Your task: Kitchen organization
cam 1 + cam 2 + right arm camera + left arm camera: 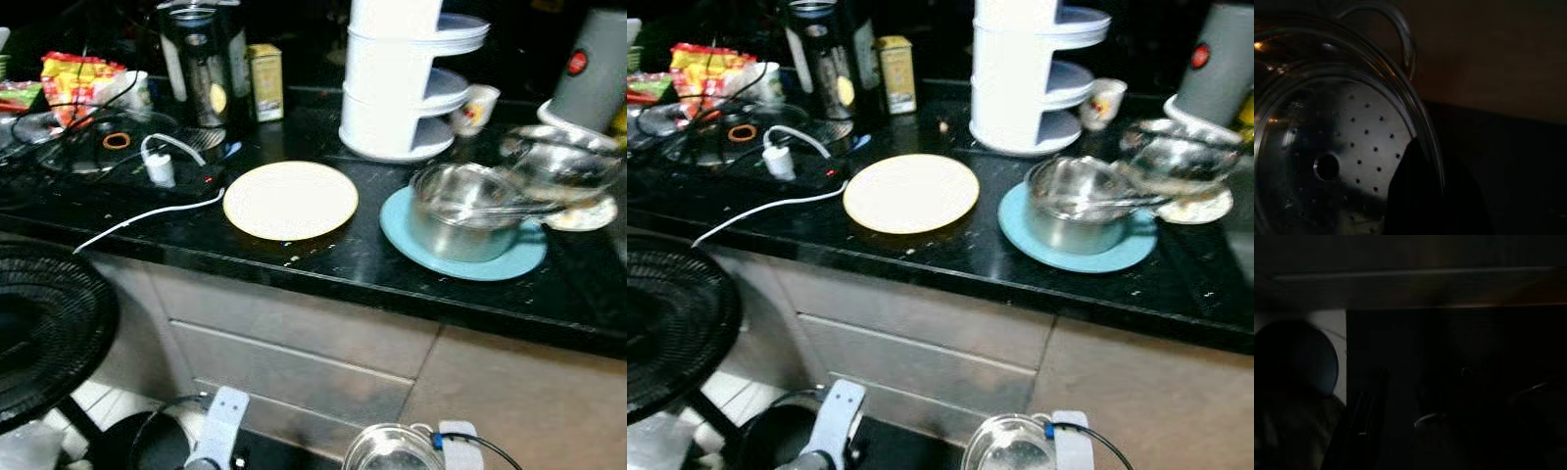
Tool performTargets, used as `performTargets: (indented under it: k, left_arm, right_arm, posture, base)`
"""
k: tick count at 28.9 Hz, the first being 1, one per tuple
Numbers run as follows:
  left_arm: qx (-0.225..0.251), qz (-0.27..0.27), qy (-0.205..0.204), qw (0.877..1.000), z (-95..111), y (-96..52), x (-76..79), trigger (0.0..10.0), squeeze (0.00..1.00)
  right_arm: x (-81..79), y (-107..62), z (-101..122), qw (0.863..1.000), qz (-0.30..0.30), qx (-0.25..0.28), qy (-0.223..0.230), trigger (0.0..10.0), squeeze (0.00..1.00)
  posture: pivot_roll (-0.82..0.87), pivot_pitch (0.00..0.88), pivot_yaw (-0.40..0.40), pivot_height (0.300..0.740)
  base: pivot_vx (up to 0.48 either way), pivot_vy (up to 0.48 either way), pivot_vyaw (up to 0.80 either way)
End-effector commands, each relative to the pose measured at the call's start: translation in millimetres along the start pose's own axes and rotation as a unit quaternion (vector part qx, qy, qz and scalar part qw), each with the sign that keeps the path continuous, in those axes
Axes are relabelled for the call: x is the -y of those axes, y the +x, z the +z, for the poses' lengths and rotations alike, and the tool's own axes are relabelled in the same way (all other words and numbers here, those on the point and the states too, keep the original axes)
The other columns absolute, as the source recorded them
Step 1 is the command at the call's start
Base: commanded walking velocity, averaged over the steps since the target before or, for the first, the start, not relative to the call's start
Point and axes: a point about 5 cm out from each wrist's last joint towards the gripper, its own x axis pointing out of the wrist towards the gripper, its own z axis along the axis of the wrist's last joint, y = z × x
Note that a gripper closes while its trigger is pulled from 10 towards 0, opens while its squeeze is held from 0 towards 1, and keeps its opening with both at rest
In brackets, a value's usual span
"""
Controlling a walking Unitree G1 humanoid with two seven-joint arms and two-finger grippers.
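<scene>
- Your right gripper [1420, 196] sits low at the bottom of the eye views, below the counter edge; its black finger clamps over the rim of a perforated steel strainer [1337, 156], which shows at bottom centre [392, 448].
- Your left gripper [1364, 421] hangs at the bottom left of the eye views; its wrist view is too dark, so you cannot tell how its fingers stand.
- Above, mid-frame, the black counter [323, 264] carries a cream plate [290, 200] at centre.
- Just right of that plate, a steel pot [460, 217] stands on a blue plate [519, 260].
- Further right lies a steel bowl [563, 162].
- Behind, at top centre, a white tiered rack [397, 83] stands with a cup [474, 108] beside it.
- At left, a white cable [147, 219] crosses the counter; a black fan [44, 328] fills the lower left.
</scene>
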Motion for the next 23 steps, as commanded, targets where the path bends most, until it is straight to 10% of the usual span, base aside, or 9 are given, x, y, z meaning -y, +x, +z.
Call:
performTargets:
  k: [1, 23]
  left_arm:
    - [-0.015, -0.001, 0.001, 1.000, -8.1, -1.6, -0.3, 10.0, 0.00]
    - [-0.023, 0.002, -0.017, 1.000, -15.3, -3.6, -1.1, 10.0, 0.00]
  right_arm:
    - [-1.4, -3.4, -14.5, 1.000, 0.005, -0.026, -0.004, 10.0, 0.00]
    - [-4.0, -4.5, -17.1, 0.999, 0.013, -0.032, -0.015, 10.0, 0.00]
  posture:
    - [-0.09, 0.160, -0.026, 0.740]
    - [-0.09, 0.147, -0.032, 0.740]
  base:
    - [0.000, -0.480, 0.00]
    - [0.000, -0.365, 0.00]
